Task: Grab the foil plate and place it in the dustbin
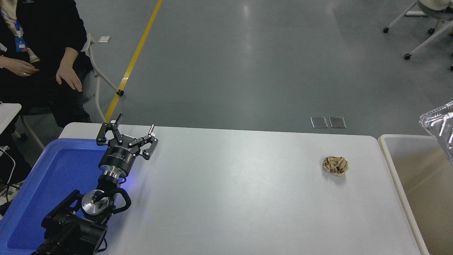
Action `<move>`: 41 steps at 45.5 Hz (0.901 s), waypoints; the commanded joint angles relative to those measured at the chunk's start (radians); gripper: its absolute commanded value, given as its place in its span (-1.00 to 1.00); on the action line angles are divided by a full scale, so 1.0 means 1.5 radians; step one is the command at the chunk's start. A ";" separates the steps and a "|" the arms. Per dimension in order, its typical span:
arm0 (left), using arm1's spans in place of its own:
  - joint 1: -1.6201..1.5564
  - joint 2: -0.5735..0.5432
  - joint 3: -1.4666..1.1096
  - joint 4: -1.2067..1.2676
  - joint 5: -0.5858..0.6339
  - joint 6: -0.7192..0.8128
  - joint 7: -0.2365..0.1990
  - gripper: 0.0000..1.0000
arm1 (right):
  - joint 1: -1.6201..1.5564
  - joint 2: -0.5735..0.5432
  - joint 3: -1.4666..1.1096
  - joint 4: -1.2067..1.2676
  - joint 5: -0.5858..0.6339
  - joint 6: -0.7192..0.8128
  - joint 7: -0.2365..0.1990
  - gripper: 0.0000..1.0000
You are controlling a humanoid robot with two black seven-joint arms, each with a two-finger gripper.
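Over at the right edge: only a corner of the shiny silver foil plate (440, 125) with its rolled rim shows, up in the air above the far end of the big beige plastic dustbin (389, 163). The rest runs out of shot.
Right end effector: not visible from my seat, so I can't tell what's holding the plate or how firmly.
Left end effector (126, 136): parked at the lower left by the blue plastic tray (53, 166), fingers spread open, holding nothing.
Progress, my guess: plate looks about ready to drop in, not in yet.
Worry 1: the plate sits near the bin's far rim, so if I let go now it could catch the rim and tip out onto the floor beyond.
Worry 2: thin foil is light and dented, so it may hang on a finger or flutter sideways instead of falling straight.
Worry 3: I'm flying half blind, since the grip is out of frame.
Not a worry: small crumpled brown paper ball (335, 165) sits on the white worktop (230, 198), near the bin but well clear of the plate.
Bystander: seated person's hand (69, 78) at far left, well apart from everything.
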 commanded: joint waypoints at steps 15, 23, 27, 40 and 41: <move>0.000 0.000 0.000 0.000 0.000 0.000 0.000 0.98 | -0.112 0.105 0.164 -0.021 0.002 -0.082 0.003 -0.54; 0.000 0.000 0.001 0.000 0.000 -0.001 0.000 0.98 | -0.106 0.099 0.190 -0.021 0.019 -0.086 0.003 1.00; 0.000 0.000 0.000 0.000 0.000 -0.001 0.000 0.98 | -0.096 0.082 0.192 -0.021 0.020 -0.079 0.003 1.00; 0.000 0.000 0.000 0.000 0.000 -0.001 0.000 0.98 | -0.017 0.017 0.172 -0.011 0.012 -0.068 -0.004 1.00; 0.000 0.000 0.000 0.000 0.000 0.000 0.000 0.98 | -0.009 0.010 0.164 -0.006 0.011 -0.067 -0.004 1.00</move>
